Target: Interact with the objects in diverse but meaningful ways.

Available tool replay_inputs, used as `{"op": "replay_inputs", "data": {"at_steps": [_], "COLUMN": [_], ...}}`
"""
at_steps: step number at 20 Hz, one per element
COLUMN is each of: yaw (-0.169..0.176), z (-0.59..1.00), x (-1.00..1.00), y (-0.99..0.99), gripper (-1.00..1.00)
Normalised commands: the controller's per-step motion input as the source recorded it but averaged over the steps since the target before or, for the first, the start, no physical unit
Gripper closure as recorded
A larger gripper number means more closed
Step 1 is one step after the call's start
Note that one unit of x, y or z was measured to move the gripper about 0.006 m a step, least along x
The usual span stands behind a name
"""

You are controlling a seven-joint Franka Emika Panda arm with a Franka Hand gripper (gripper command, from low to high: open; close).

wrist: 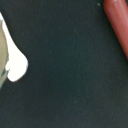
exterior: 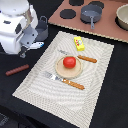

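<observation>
glossy tomato (exterior: 69, 62), woven cloth placemat (exterior: 100, 75)

white franka panda arm with a grey gripper

the arm (exterior: 14, 25) is made of glossy white, rounded shells, bulging like fat cylinders, with bright highlights on the curved tops. a dark band or seam separates the upper shells, and dark gaps show at the joints. below the white wrist housing sits the gripper (exterior: 28, 42), a boxier grey-silver block with flat angled faces and darker parts beneath; its fingers are too blurred to make out. no cables, screws or markings can be read.
</observation>
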Motion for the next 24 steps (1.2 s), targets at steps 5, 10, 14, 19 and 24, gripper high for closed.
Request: {"op": "replay_inputs", "data": {"at_steps": [5, 10, 14, 19, 24], "yaw": [0.051, 0.055, 0.098, 0.132, 0.099], "z": [-0.07, -0.14, -0.23, -0.14, 0.00], "x": [0.03, 0.03, 0.00, 0.02, 0.01], "y": [-0.29, -0.27, -0.28, -0.29, -0.37], "gripper": [-1.00, -1.00, -1.00, -1.00, -1.00]}}
